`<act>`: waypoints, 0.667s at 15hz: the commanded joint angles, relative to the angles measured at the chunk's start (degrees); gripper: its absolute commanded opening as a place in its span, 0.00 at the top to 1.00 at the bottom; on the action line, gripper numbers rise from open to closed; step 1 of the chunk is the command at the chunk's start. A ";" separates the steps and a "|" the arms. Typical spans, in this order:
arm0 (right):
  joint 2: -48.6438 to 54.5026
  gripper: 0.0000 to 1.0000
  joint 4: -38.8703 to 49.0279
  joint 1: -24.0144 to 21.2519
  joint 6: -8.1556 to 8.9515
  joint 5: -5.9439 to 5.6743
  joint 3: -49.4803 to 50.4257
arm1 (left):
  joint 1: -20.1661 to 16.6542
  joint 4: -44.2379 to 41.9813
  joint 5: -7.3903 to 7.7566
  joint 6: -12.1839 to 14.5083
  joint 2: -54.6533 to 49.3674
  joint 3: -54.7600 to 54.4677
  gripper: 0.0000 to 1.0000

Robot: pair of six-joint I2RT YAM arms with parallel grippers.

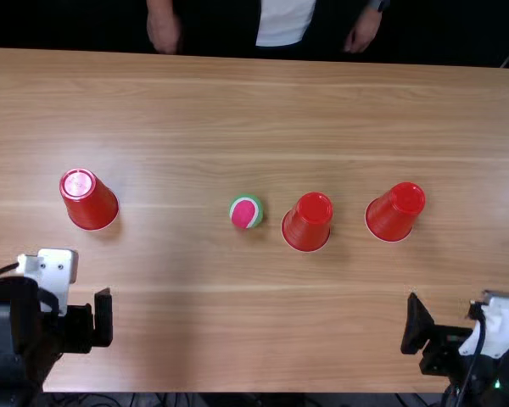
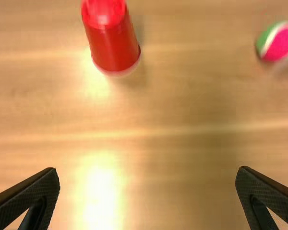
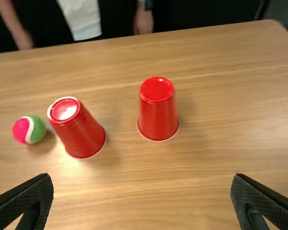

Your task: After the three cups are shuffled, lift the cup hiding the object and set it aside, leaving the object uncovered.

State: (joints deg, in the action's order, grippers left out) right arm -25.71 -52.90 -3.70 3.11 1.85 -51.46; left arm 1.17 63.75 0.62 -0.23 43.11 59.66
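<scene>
Ball [image 1: 246, 212] uncovered on surface [image 1: 254, 110], just beside middle cup [image 1: 308, 221]. Left cup [image 1: 88, 199] and right cup [image 1: 395, 211] inverted. Left hand [image 2: 146, 170] and right hand [image 3: 141, 177] spread, holding nothing.

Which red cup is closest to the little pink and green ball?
The middle cup, just right of the ball. The left cup stands far off, and the right cup is beyond the middle one.

The black left arm [image 1: 21, 335] comes in low at the top view's lower left, and its black two-fingered claw [image 2: 146, 171] is spread wide and holds nothing. The black right arm [image 1: 483, 348] sits at the lower right. Its black claw [image 3: 141, 177] is likewise spread wide and holds nothing.
</scene>
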 commanded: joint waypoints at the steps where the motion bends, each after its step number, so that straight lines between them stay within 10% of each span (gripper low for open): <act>1: 5.50 0.00 -0.42 -0.95 0.15 -0.37 2.59 | 0.68 -5.74 0.54 -0.51 -7.25 -6.66 0.00; 8: 25.71 0.00 -3.48 -0.60 -0.48 -0.48 11.03 | 0.68 -20.50 0.75 -0.51 -31.42 -28.98 0.00; 10: 25.71 0.00 -4.64 -0.78 -0.90 -0.48 12.44 | 0.50 -24.93 4.23 -0.61 -37.40 -34.61 0.00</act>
State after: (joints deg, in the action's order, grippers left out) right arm -0.40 -57.54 -4.08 2.68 1.87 -39.72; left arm 1.17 39.03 2.44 -0.40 6.92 26.35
